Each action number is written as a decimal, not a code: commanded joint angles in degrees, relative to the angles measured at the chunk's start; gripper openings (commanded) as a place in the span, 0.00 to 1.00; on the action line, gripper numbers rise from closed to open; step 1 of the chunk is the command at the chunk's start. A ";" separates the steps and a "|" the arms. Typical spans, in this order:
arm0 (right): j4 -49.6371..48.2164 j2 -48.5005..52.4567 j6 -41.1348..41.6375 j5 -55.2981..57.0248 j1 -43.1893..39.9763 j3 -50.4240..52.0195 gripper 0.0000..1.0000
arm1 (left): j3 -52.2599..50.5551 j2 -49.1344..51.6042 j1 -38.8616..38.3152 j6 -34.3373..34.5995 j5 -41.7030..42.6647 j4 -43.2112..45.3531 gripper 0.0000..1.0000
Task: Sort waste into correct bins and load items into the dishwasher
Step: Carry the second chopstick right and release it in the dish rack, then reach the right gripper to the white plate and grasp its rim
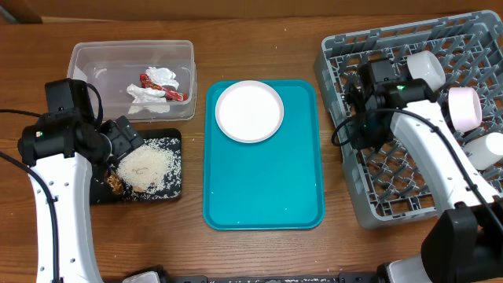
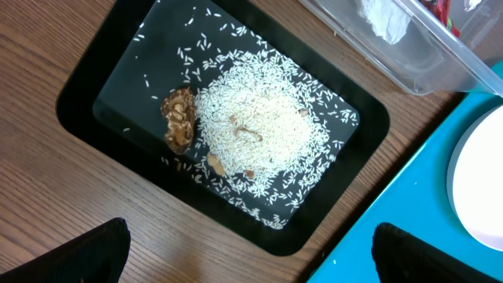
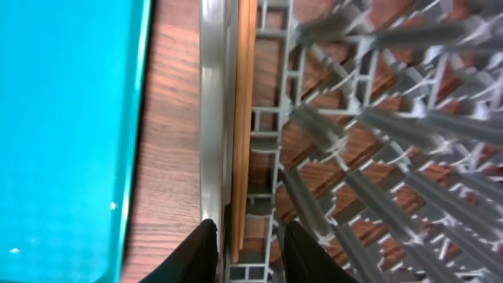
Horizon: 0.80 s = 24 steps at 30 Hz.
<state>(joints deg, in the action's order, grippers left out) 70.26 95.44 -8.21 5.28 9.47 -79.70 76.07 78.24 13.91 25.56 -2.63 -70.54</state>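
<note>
The clear tub (image 1: 130, 45) holds the crumpled napkin (image 1: 148, 93) and the red sauce packet (image 1: 174, 95). The black tray (image 1: 174, 192) holds the rice (image 2: 259, 134) and the brown lump (image 2: 179, 118). My left gripper (image 2: 251, 255) is open and empty over the tray's near corner. The white plate (image 1: 249, 111) lies on the teal tray (image 1: 263, 189). The grey rack (image 1: 334, 79) holds two bowls (image 1: 424, 67) (image 1: 491, 149) and a cup (image 1: 464, 108). The chopsticks (image 3: 242, 118) lie along the rack's left wall. My right gripper (image 3: 251, 255) is open, its fingers either side of them and apart from them.
The teal tray (image 3: 63, 118) lies just left of the rack with a strip of bare wood between them. The tub's corner (image 2: 424, 67) and the plate's edge (image 2: 479, 181) show in the left wrist view. Upright pegs (image 3: 377, 157) fill the rack.
</note>
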 commanded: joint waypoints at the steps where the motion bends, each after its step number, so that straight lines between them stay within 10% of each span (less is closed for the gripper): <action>1: 0.00 0.04 4.31 -1.49 0.22 -8.33 0.30 | 0.55 -0.66 0.24 0.20 -0.50 0.07 1.00; 10: -14.86 1.03 6.64 -40.35 1.03 -13.99 0.40 | 0.55 -0.66 0.24 0.20 -0.50 0.07 1.00; 24: -20.61 16.11 19.34 -6.82 13.81 -13.99 0.48 | 0.55 -0.66 0.24 0.20 -0.50 0.07 1.00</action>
<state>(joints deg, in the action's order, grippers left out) 50.35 108.88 5.56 -11.18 22.68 -93.01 76.07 78.24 13.91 25.56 -2.63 -70.54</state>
